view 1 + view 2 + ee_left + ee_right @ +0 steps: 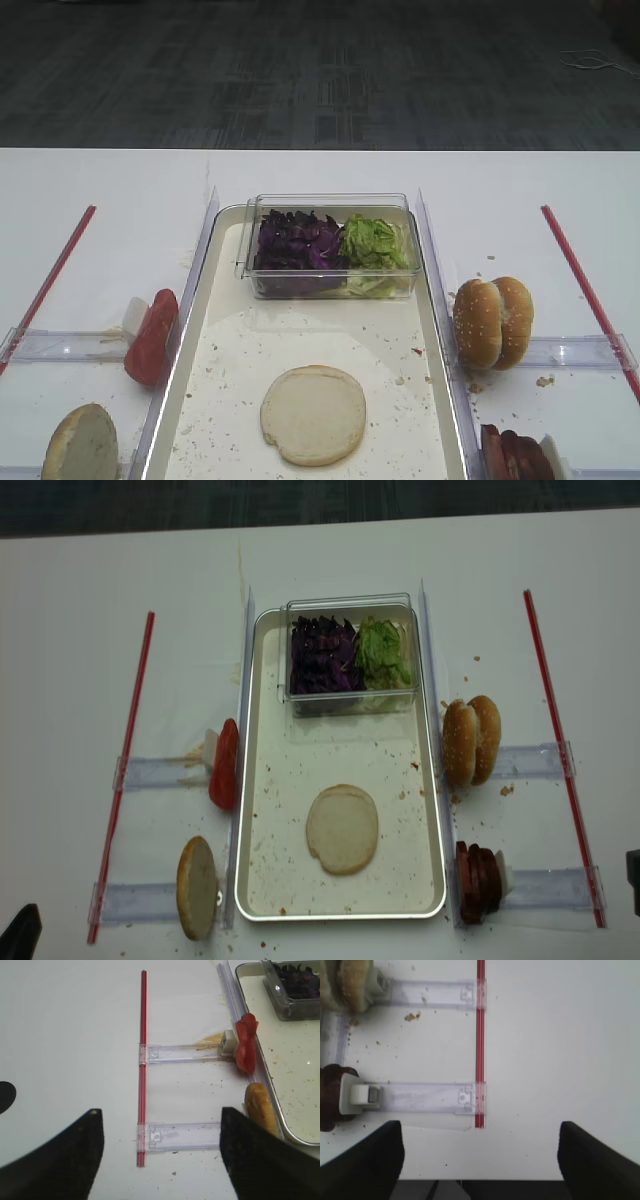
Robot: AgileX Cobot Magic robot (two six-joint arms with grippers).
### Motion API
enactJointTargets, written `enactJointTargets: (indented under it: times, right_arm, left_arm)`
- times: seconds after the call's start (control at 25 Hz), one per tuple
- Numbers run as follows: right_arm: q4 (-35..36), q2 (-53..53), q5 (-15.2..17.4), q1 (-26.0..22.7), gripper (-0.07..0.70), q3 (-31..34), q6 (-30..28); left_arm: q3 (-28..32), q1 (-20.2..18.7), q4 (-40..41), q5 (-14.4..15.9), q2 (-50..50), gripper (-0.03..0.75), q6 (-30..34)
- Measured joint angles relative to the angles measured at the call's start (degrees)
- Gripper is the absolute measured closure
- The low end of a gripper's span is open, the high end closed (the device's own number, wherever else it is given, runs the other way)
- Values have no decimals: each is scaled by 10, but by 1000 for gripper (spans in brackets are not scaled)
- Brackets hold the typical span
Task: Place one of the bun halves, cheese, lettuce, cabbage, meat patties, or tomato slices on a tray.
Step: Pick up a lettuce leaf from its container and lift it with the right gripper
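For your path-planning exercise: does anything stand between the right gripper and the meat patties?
Nothing visible does. The right gripper, jaws open, hangs over bare table. The patties stand on edge at the left end of a clear rail, with only that low rail between.

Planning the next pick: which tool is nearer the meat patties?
Right. The right tool, open, hangs just off the rail holding the meat patties at the tray's right. The left tool, open too, is across the tray, off the rail with the bun half.
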Motion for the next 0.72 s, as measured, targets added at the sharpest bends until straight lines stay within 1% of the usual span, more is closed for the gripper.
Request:
enactJointTargets:
  times: [0.28,0.44,0.56,0.72]
  right_arm:
    - [7,180,-10,0,-18,-1,-5]
    - [23,255,-14,0,-18,-1,-17]
    - [24,285,-18,0,-18,-1,-19]
    - [25,292,-19,0,-18,-1,-20]
  left_arm:
    - [0,0,0,0,0,228,0]
    - [0,0,0,0,0,228,0]
    - [0,0,0,0,0,228,0]
    - [0,0,0,0,0,228,0]
